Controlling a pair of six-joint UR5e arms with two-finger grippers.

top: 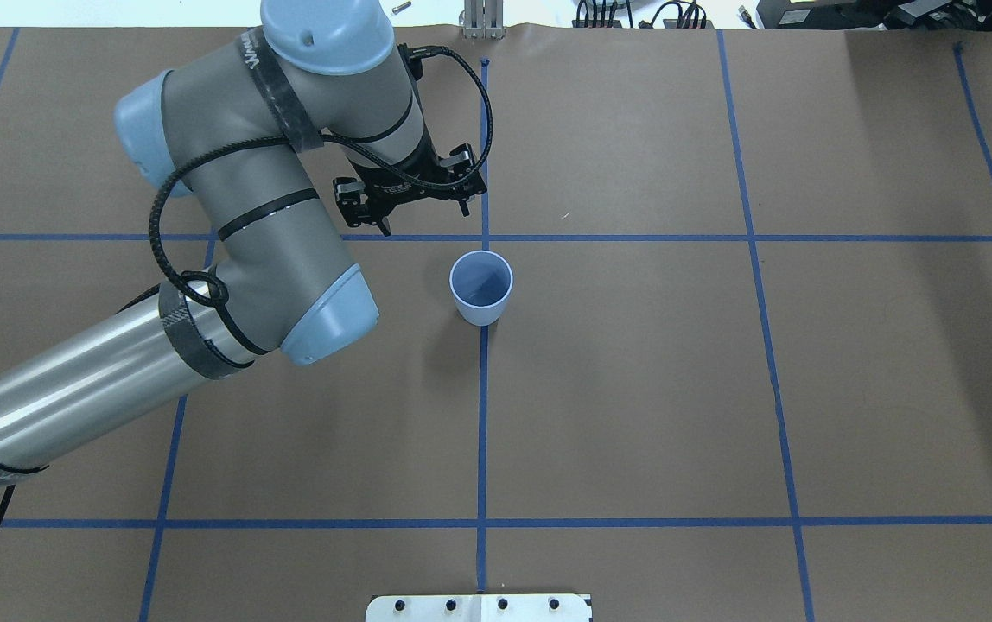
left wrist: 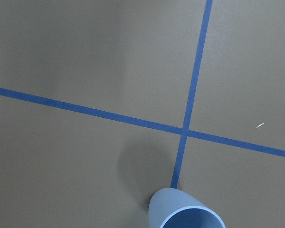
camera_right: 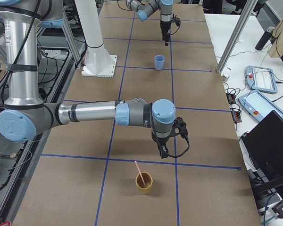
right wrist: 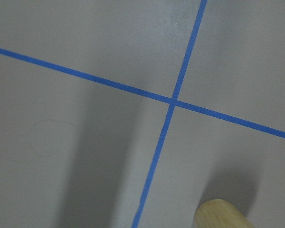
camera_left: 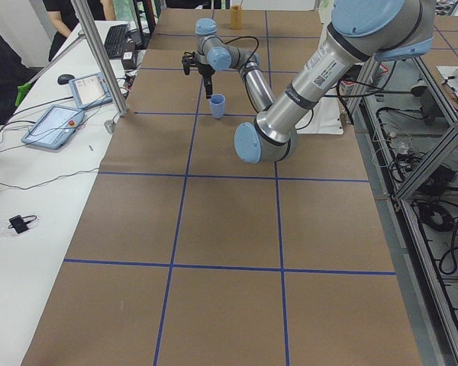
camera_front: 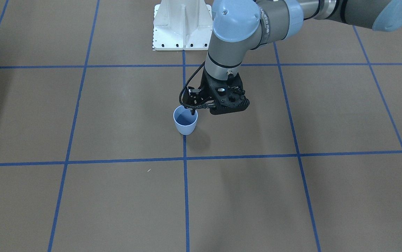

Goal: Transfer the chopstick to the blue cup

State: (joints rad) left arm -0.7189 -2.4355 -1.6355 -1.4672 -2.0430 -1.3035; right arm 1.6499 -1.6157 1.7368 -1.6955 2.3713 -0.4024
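"Exterior right view is where we find the thin pink chopstick (camera_right: 139, 172), isn't it?"

"Yes. We see it leaning in the short tan cup (camera_right: 144, 183) at the near end of the brown paper-covered table (camera_right: 85, 188). Its upper end sticks out above the rim toward that view's left."

"And the right gripper (camera_right: 162, 153)?"

"It hangs close to the tan cup, on the side away from the camera and apart from the chopstick. We catch it only from that side camera, so we cannot tell how far its fingers are parted. Its wrist camera gives us just a piece of the tan rim at the bottom edge, near a crossing of the blue tape lines (top: 634, 238)."

"Where do we place the light blue plastic cup (camera_front: 185, 121)?"

"It stands upright on one of those tape lines, a little to the robot's side of a crossing and well apart from the tan cup along the table."

"And the left gripper (camera_front: 193, 112)?"

"In the front-facing and overhead views we see it pointing down, raised above the table, near the blue cup and not touching it. Its fingers are spread wide apart."
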